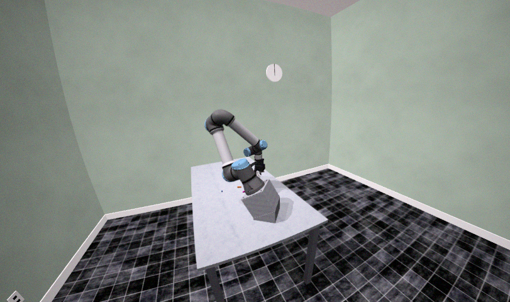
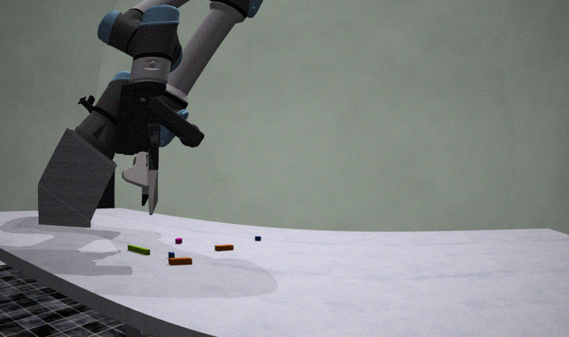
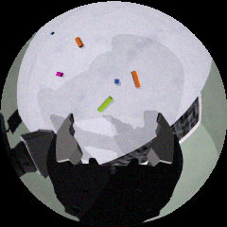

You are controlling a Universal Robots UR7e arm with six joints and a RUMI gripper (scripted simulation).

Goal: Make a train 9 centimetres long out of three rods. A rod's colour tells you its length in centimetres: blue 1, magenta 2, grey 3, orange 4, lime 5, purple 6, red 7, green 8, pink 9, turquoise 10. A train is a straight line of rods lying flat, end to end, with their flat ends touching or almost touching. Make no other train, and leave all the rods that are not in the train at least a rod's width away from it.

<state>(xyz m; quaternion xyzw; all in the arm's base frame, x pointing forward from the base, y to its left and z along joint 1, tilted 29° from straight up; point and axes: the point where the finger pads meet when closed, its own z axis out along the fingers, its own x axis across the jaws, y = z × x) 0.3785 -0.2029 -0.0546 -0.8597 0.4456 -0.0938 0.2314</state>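
Gripping the stiff, probably light lime rod across its middle should suit the tool, its fingers spread wide apart.

You won't find any readable text, label, brand or number here. On the far wall you can see a round white clock with dark hands near vertical, but any numerals on its face are too small to read.

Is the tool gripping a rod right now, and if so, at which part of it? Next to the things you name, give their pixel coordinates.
Nothing is held: the black two-jaw tool [image 1: 260, 173] [image 2: 148, 208] [image 3: 114, 113] is open above the white tabletop [image 1: 216, 231] [image 2: 404, 283] [image 3: 101, 21].
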